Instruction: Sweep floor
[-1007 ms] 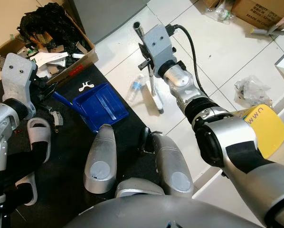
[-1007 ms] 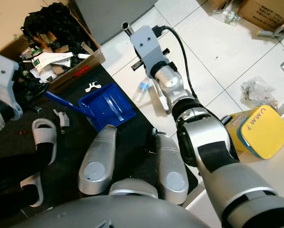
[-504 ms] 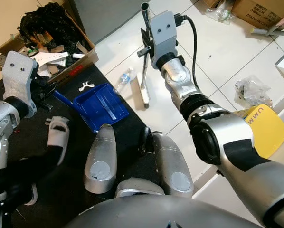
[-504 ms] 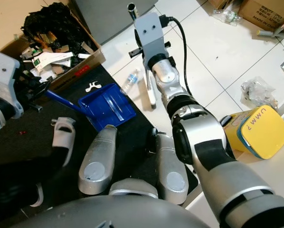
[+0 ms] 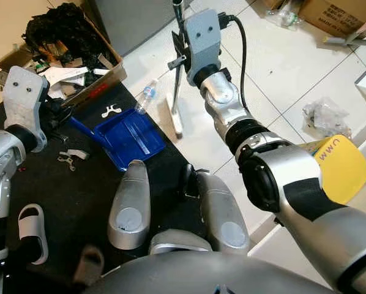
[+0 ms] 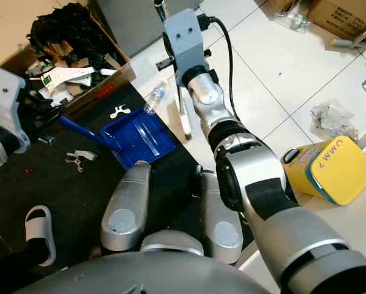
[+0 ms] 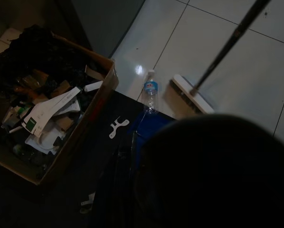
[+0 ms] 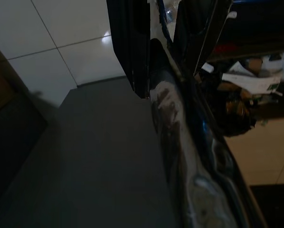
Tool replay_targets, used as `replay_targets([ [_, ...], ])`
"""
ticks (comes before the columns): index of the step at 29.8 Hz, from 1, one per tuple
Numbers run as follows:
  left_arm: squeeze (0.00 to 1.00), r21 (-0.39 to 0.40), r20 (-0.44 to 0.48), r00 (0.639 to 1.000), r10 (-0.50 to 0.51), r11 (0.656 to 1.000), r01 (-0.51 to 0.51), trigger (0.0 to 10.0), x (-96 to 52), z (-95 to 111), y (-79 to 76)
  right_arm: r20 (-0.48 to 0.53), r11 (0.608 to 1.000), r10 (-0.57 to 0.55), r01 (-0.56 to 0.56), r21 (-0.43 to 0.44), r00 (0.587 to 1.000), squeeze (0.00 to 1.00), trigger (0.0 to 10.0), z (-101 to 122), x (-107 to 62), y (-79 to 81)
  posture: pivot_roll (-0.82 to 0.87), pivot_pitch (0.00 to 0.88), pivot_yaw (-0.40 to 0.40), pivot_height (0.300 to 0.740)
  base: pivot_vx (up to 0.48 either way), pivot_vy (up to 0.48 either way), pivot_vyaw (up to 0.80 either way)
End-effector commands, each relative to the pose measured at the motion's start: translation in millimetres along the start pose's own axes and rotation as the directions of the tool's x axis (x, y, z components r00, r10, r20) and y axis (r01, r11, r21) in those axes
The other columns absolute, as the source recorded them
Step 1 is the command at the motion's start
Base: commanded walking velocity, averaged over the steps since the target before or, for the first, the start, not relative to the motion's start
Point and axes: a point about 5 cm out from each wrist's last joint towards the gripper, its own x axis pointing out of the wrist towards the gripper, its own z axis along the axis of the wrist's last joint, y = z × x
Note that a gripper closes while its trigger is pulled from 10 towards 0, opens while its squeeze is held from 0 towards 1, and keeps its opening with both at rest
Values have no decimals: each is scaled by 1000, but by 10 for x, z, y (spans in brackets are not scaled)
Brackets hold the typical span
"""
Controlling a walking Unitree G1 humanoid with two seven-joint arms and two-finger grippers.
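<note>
Reading "UMMP" on the yellow box.

A cardboard box of scraps sits beyond the left jaws. A yellow container and crumpled plastic bag lie to the right of the right arm. A white slipper rests on the black mat.

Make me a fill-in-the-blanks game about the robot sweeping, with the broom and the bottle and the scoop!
1. The right gripper is shut on the handle of the ____.
2. The dustpan lying on the black mat is ____ in colour.
3. The plastic bottle lies on the white tiles between the broom head and the cardboard ____ full of rubbish.
4. The left gripper holds the dustpan by its ____.

Missing words: broom; blue; box; handle
</note>
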Motion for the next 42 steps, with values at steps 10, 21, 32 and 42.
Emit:
replay_targets([
  [10, 0, -46, -71, 996, -46, 998, 42, 10000, 9, -180, -98, 91, 997, 53, -58, 55, 994, 0, 10000, 207, 111, 250, 496, 271, -67, 740, 0, 0, 0],
  [21, 0, -49, -72, 996, -46, 998, 43, 10000, 2, -186, -106, 117, 989, 115, -126, 83, 986, 0, 10000, 260, 132, 415, 497, 275, -71, 740, 0, 0, 0],
  [32, 0, -52, -71, 997, -44, 998, 40, 10000, -3, -192, -116, 121, 992, 112, -119, 52, 986, 0, 10000, 286, 146, 417, 499, 276, -73, 740, 0, 0, 0],
  [42, 0, -52, -71, 996, -50, 998, 46, 10000, 8, -192, -123, 117, 1000, 18, -15, -21, 993, 0, 10000, 307, 157, 137, 489, 277, -71, 740, 0, 0, 0],
])
